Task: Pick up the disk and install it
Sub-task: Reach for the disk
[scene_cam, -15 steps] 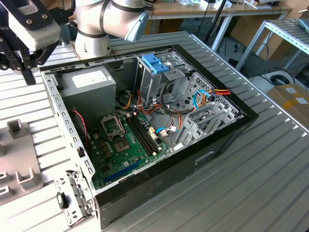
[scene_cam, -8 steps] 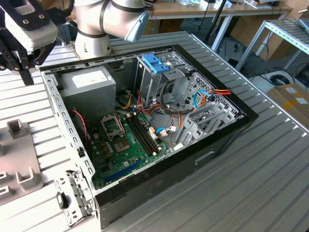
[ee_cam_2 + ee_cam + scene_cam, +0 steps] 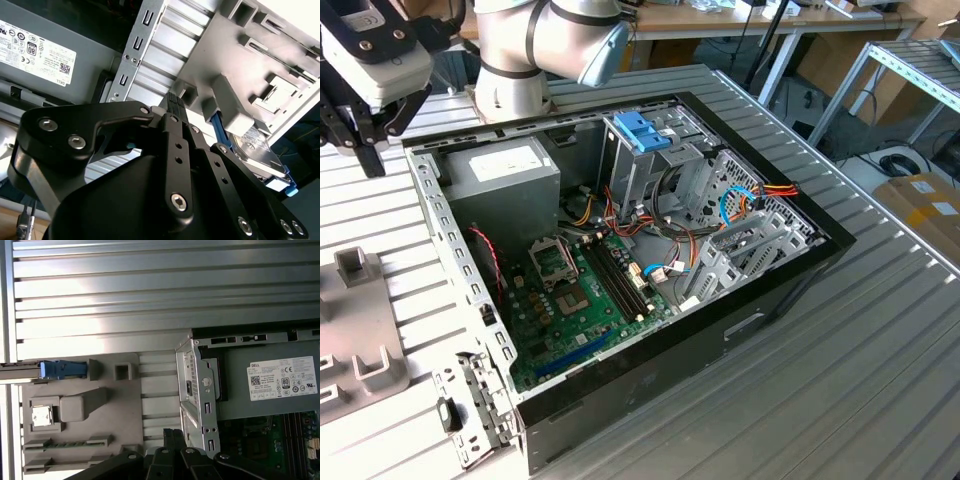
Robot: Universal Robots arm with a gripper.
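Observation:
The disk (image 3: pixel 257 152) is a grey metal drive with a blue carrier frame. It stands on edge in a holder on the grey fixture plate (image 3: pixel 280 60). In the first wrist view the disk (image 3: pixel 62 369) is seen edge-on, its blue end toward the plate's blocks. My gripper (image 3: pixel 172 100) hangs above the plate's edge next to the open computer case (image 3: pixel 790 270), apart from the disk. Its black fingers meet at the tips with nothing between them, as also seen on the gripper (image 3: pixel 171 433) in the first wrist view. In the exterior view the gripper (image 3: pixel 370 158) is at the far upper left.
The case holds a grey power-supply box (image 3: pixel 505 175), a tall metal cage with a blue handle (image 3: pixel 642 130), a green motherboard (image 3: pixel 585 300) and loose cables (image 3: pixel 745 200). The fixture plate (image 3: pixel 355 330) lies at the exterior view's left on a ribbed metal table (image 3: pixel 840 400).

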